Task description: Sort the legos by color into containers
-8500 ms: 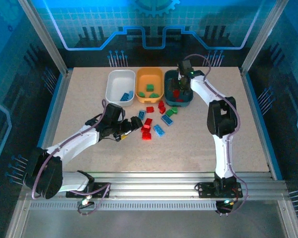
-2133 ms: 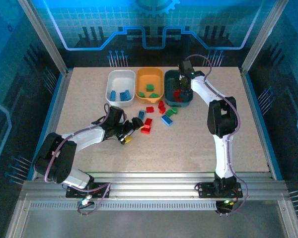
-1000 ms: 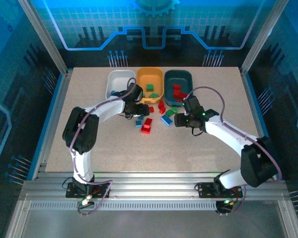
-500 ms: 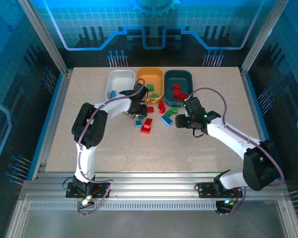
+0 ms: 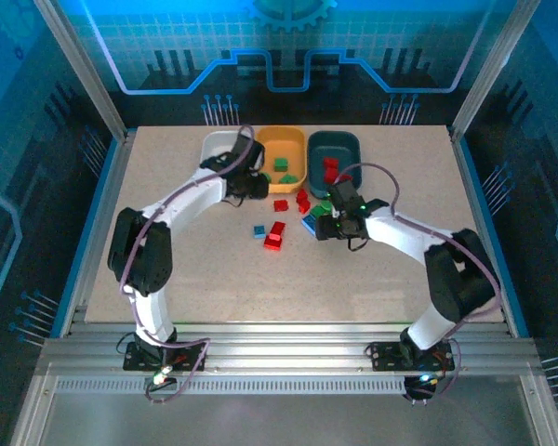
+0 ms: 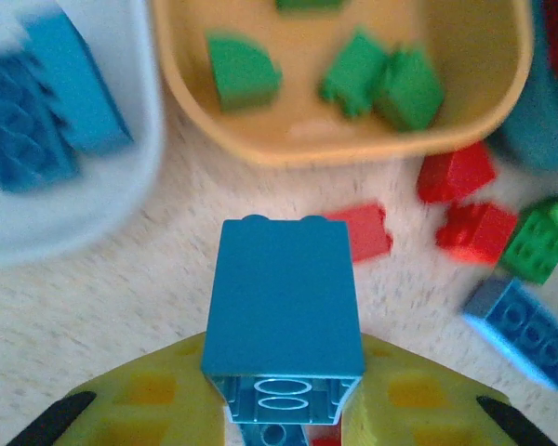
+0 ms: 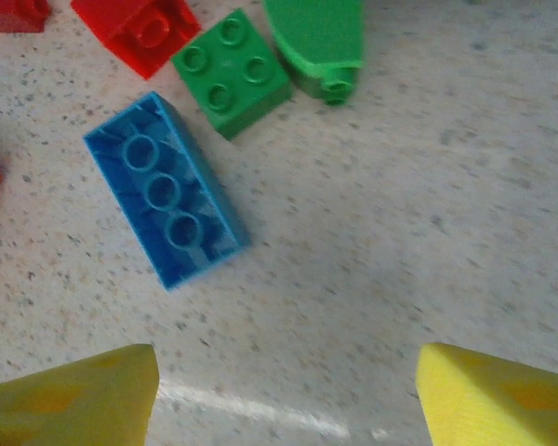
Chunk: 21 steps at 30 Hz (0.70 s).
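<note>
Left gripper (image 6: 284,401) clamps a blue brick (image 6: 284,293) just before the orange-yellow tray (image 6: 353,147) — likely bound for the white tray (image 6: 135,200) beside it; right gripper (image 7: 288,381), spread wide, hovers by a loose blue brick (image 7: 166,190) nearby.

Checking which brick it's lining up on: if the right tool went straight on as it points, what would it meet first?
Likely bare table, straight ahead of the open right tool. The blue brick lies just left of that line, with the green brick beyond it. Depth is unclear.
</note>
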{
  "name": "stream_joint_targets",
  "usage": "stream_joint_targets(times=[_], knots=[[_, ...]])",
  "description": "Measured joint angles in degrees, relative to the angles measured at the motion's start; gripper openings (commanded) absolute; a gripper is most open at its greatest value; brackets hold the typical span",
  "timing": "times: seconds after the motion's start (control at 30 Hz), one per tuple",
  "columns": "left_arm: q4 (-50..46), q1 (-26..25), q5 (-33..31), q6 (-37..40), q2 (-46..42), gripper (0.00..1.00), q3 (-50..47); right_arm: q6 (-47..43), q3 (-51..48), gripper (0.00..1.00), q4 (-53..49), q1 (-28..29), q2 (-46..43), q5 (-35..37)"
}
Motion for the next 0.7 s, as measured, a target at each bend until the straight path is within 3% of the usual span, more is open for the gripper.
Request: stream_joint_targets(times=[0.13, 0.27, 0.5, 0.7], knots=[[-1.16, 7.15, 1.09, -0.11, 2.47, 0.24, 6.51, -0.72, 2.95, 0.77, 0.07, 1.27, 3.87, 0.09], [-3.87, 12.55, 1.22, -0.11, 10.32, 0.25, 13.92, -1.60, 4.39, 0.77, -0.11, 1.31, 5.22, 0.48], [-7.56, 12.41, 0.39, -0.09, 21.14, 0.31, 20.04, -4.63, 7.82, 0.79, -1.31, 1.38, 8.52, 0.70], [-10.16, 12.44, 0.39, -0.17, 24.96, 0.52, 28.17, -6.34, 11.37, 0.77, -2.27, 1.46, 12.57, 0.66]])
